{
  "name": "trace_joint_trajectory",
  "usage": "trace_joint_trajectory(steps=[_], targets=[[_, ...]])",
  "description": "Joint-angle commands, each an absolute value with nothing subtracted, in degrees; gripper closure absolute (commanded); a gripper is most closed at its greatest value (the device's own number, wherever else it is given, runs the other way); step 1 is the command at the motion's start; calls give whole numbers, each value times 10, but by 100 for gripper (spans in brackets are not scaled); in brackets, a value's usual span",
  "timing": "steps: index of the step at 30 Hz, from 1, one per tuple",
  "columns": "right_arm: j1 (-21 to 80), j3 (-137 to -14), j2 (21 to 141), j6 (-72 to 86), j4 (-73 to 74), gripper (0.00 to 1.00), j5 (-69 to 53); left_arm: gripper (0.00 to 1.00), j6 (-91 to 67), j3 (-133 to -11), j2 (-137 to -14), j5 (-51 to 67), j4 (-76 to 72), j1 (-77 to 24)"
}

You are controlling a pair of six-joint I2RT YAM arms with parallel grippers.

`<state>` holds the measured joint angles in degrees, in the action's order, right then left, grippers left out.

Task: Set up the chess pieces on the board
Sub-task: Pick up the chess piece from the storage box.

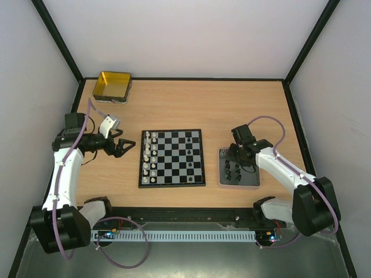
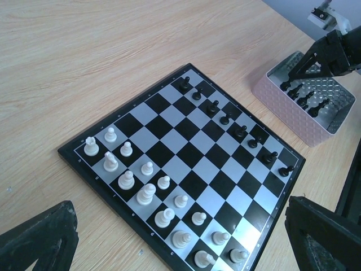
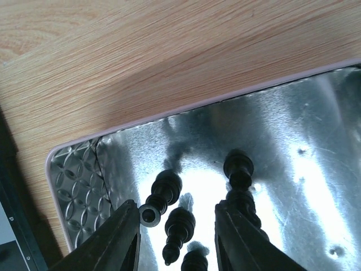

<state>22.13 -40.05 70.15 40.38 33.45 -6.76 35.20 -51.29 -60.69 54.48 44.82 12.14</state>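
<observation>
The board (image 1: 172,185) lies mid-table, with white chess pieces (image 1: 149,156) in its two left columns and a row of black pawns (image 1: 191,156) towards its right. My left gripper (image 1: 128,149) hovers just left of it, open and empty; its wrist view looks over the board (image 2: 192,152) and the white pieces (image 2: 146,192). My right gripper (image 1: 236,165) reaches down into the tray (image 1: 249,182) of black pieces. There its jaws (image 3: 177,209) stand apart on either side of a lying black piece (image 3: 179,226). The left finger is beside the head of another tipped piece (image 3: 163,192).
A yellow tin (image 1: 113,86) sits at the far left corner. The tray (image 3: 304,169) has a shiny metal floor and a pinkish rim, and stands right of the board. One more black piece (image 3: 240,169) lies against the right finger. Black-framed walls surround the table.
</observation>
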Motion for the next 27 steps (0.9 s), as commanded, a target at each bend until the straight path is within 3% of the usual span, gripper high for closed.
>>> trace_joint_trajectory(steps=[1, 8, 27], targets=[[220, -425, 689, 418, 377, 65, -25, 1, 366, -508, -613, 567, 463, 114], [207, -438, 692, 422, 395, 68, -3, 1, 367, -511, -622, 567, 466, 96], [149, -409, 753, 408, 341, 72, -78, 1, 378, -514, -628, 576, 482, 88]])
